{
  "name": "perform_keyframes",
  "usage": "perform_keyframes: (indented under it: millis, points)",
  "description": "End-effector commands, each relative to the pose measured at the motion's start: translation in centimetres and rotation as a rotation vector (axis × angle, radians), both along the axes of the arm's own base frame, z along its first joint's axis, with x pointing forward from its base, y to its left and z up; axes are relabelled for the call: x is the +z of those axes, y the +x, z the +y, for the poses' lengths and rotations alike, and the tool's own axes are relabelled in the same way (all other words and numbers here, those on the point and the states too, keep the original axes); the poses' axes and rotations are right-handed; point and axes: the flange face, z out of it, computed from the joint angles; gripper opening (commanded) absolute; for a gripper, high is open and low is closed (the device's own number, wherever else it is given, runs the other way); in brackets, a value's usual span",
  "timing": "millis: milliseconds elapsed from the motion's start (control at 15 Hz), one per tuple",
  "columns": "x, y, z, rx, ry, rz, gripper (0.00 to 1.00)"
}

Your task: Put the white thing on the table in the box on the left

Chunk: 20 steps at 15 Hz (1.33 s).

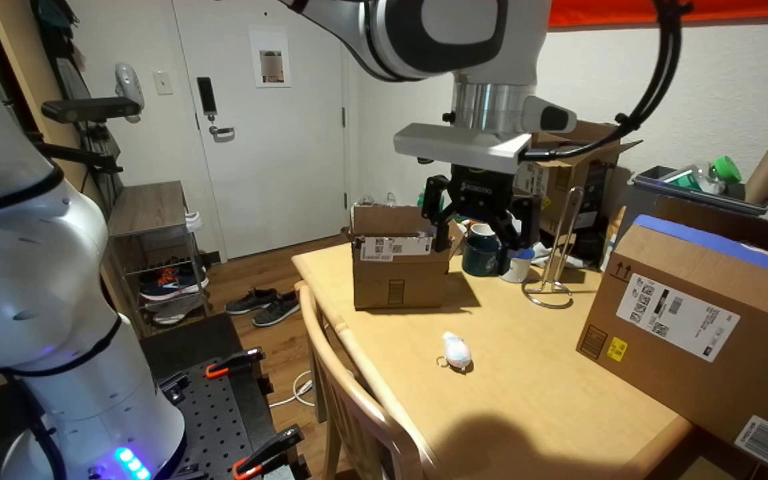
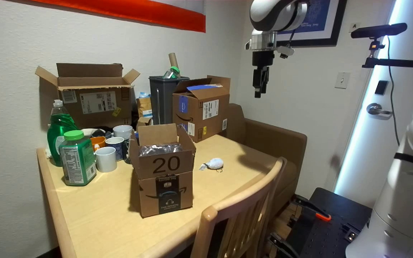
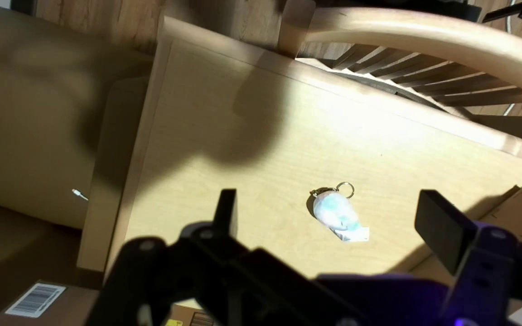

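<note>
The white thing (image 1: 457, 352) is a small rounded lump with a metal ring and a tag. It lies on the light wooden table (image 1: 524, 393) in both exterior views (image 2: 215, 163) and in the wrist view (image 3: 335, 212). The box (image 1: 397, 287) is small, brown and open-topped, standing on the table; it also shows in an exterior view (image 2: 166, 193) with a "20" on its flap and shiny silvery material inside. My gripper (image 1: 473, 250) is open and empty, high above the table. In the wrist view the white thing appears between its spread fingers.
A big brown box (image 1: 677, 320) with blue tape stands on the table. Mugs (image 2: 106, 159), a green-capped container (image 2: 77, 159) and a metal stand (image 1: 551, 290) are near the wall. A wooden chair (image 2: 242, 211) stands against the table's edge.
</note>
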Motion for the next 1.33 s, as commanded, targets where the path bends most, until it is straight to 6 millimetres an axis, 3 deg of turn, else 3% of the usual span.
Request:
perform_keyframes:
  millis: [0,400,1267]
  points:
    - [-0.7,2.9,0.2,0.051,0.012,0.015,1.00]
    - [-2.2,5.1,1.1,0.080,0.000,0.035,1.00]
    - [-8.0,6.4,1.9,0.067,0.031,0.013,1.00]
